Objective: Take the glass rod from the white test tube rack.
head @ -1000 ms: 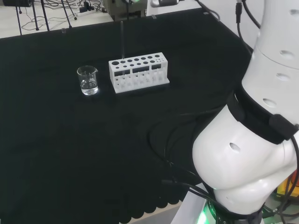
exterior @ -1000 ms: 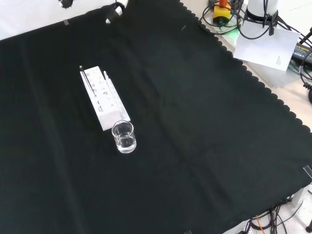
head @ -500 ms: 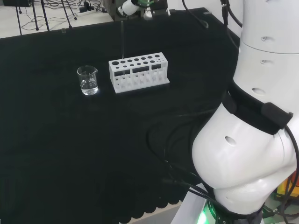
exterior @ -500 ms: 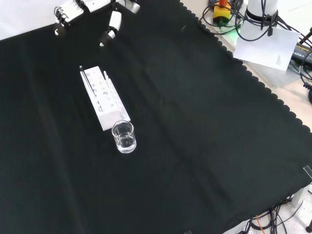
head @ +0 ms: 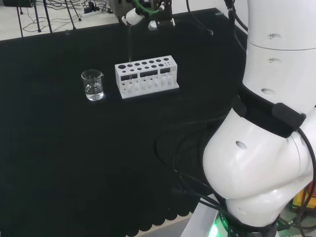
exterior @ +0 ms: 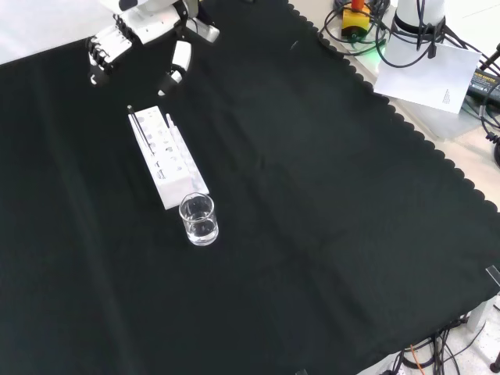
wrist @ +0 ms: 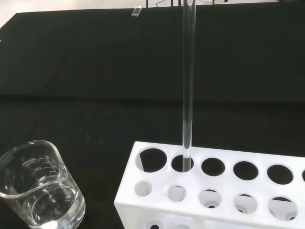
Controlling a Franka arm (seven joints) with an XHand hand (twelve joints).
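Head view: white test tube rack (head: 146, 76) on black-clothed table (head: 74, 163); glass rod (head: 129, 44) upright in a rear-row hole near rack's left end; beaker (head: 93, 85) left of rack. Robot hand (head: 133, 16) above rod's top, apart.

Front view: robot hand (exterior: 133, 31) fingers spread and relaxed, holding nothing, beyond rack (exterior: 168, 156).

Wrist view: rod (wrist: 188, 86) seated in second hole. Judgement: grasp and lift both outstanding.

Glass rod (wrist: 188, 81): clear, thin, seen standing upright in the second hole of the back row of the white test tube rack (wrist: 224, 200). Rack is set on the black-clothed counter (head: 74, 148), its other holes seen unoccupied.
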